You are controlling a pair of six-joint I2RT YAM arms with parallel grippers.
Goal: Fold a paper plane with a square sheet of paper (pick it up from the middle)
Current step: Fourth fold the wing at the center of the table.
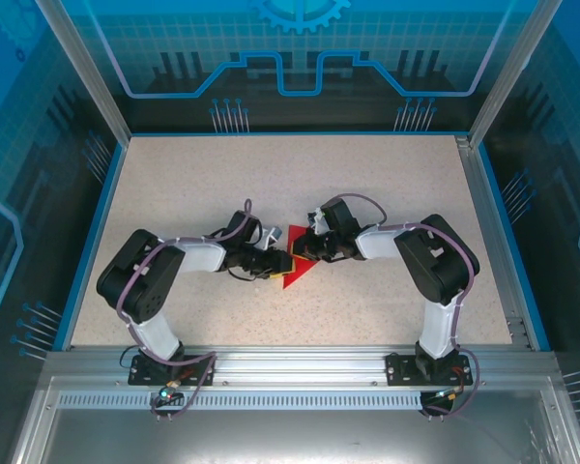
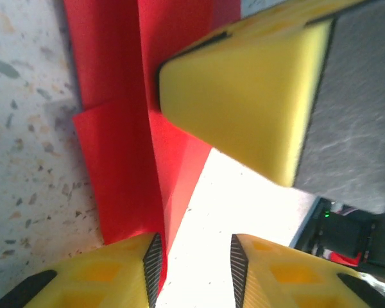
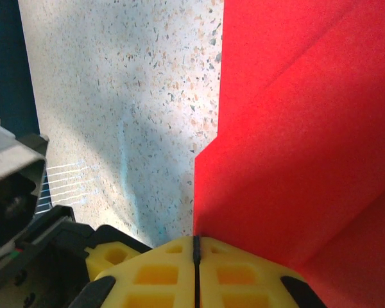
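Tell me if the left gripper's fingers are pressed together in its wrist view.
No, the yellow fingers of the left gripper stand apart, a bright gap between them.

The left arm (image 1: 145, 280) rises from its base at seven o'clock of the table (image 1: 387, 193). Its elbow is folded out toward nine and its forearm runs toward three. The left pincer (image 1: 281, 264) sits low near the centre, its yellow fingers (image 2: 125, 269) standing apart with a clear gap between them. The right arm (image 1: 440, 261) mirrors this from five o'clock, with its forearm pointing to nine. The right pincer (image 1: 307, 253) is closed, its fingers (image 3: 237, 269) pressed flush together, and its tip is just beside the left one's.
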